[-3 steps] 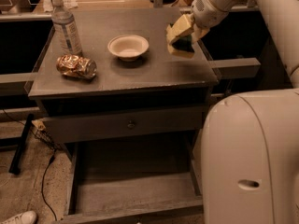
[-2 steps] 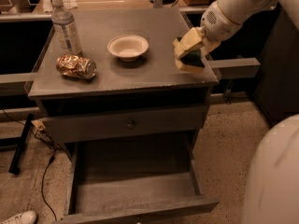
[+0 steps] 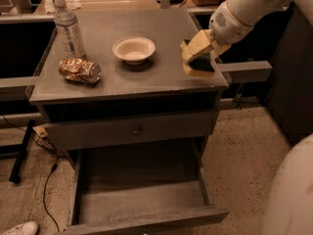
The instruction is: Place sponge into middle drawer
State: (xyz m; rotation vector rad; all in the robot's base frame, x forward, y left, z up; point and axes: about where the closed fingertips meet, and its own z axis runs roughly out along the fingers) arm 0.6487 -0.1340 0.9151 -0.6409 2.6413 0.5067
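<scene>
Hovering at the right edge of the cabinet top [image 3: 146,84], the gripper [image 3: 199,53] is seen with its fingers clamped on the sponge [image 3: 199,66]; the middle drawer [image 3: 142,202] is found open below.

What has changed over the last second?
The end effector, shut on the sponge, has carried it toward the front right corner of the cabinet top. The robot's pale body has mostly left the view. The middle drawer stays open; bottle, can and bowl have not moved.
</scene>
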